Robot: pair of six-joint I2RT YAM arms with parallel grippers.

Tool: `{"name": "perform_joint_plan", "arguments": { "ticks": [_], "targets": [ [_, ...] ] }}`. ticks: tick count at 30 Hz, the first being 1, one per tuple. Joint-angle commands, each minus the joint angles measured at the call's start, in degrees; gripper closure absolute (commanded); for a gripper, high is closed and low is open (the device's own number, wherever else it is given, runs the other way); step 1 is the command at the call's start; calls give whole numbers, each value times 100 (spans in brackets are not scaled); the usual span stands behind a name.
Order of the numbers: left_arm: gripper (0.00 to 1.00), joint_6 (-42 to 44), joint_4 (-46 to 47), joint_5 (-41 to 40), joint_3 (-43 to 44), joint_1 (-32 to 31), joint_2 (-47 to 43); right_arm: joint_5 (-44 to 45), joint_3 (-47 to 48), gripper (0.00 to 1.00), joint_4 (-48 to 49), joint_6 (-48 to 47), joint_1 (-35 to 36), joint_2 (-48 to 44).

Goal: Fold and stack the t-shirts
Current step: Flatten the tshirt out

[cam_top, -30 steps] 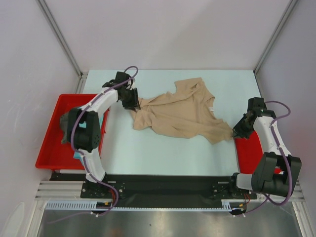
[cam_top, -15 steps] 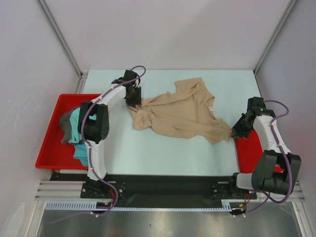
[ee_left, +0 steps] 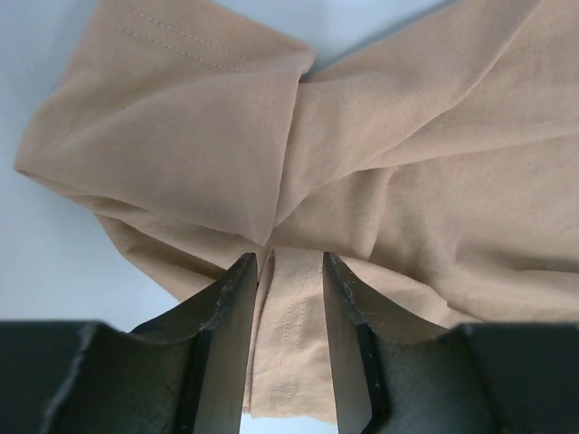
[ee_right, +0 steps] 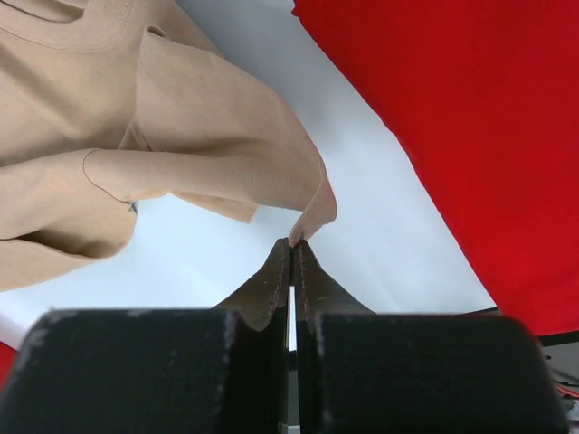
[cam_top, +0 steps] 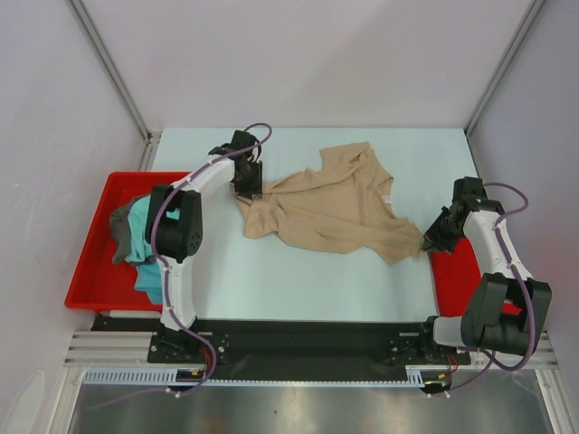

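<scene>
tan t-shirt [cam_top: 330, 208]: rumpled cloth | right tool [ee_right: 291, 244]: pinches corner | left tool [ee_left: 288, 262]: agape

This is a robotics lab, a closed test cell rather than a home or a shop. Plain white panel walls [cam_top: 308, 63] stand in bare aluminium posts [cam_top: 109, 68] around a pale blue table [cam_top: 298, 280]. The left arm [cam_top: 204, 172] and the right arm [cam_top: 502, 255], both white, are bolted to a black base plate [cam_top: 308, 334] on aluminium rails [cam_top: 109, 348]. Purple cables [cam_top: 258, 127] loop along them, and a slotted cable duct [cam_top: 308, 382] runs in front. The left claw [cam_top: 246, 181] and the right claw [cam_top: 432, 240] sit at either end of a tan t-shirt [cam_top: 335, 208].
</scene>
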Motion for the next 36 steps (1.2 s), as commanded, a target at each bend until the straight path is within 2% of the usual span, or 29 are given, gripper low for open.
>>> {"name": "perform_joint_plan", "arguments": {
  "ticks": [1, 9, 20, 21, 22, 27, 32, 36],
  "targets": [
    [60, 107, 45, 37, -40, -54, 65, -70, 176, 100, 82, 4, -5, 13],
    [66, 115, 10, 63, -5, -80, 136, -96, 184, 100, 108, 4, -5, 48],
    [66, 72, 62, 143, -295, -115, -14, -131, 176, 100, 170, 31, -5, 92],
    [69, 80, 80, 143, -295, -115, -14, -131, 176, 100, 170, 31, -5, 92],
    [80, 89, 80, 108, -287, -115, -14, -131, 176, 100, 187, 22, -5, 101],
    [100, 98, 19, -129, -102, -115, -154, -105, 237, 100, 205, 22, -5, 110],
    [100, 2, -210, -323, 170, -115, -531, -140, 720, 100, 310, 145, -5, 425],
    [100, 1, -271, -393, 118, -115, -1268, -17, 1474, 100, 372, 207, -5, 636]
  ]
}}
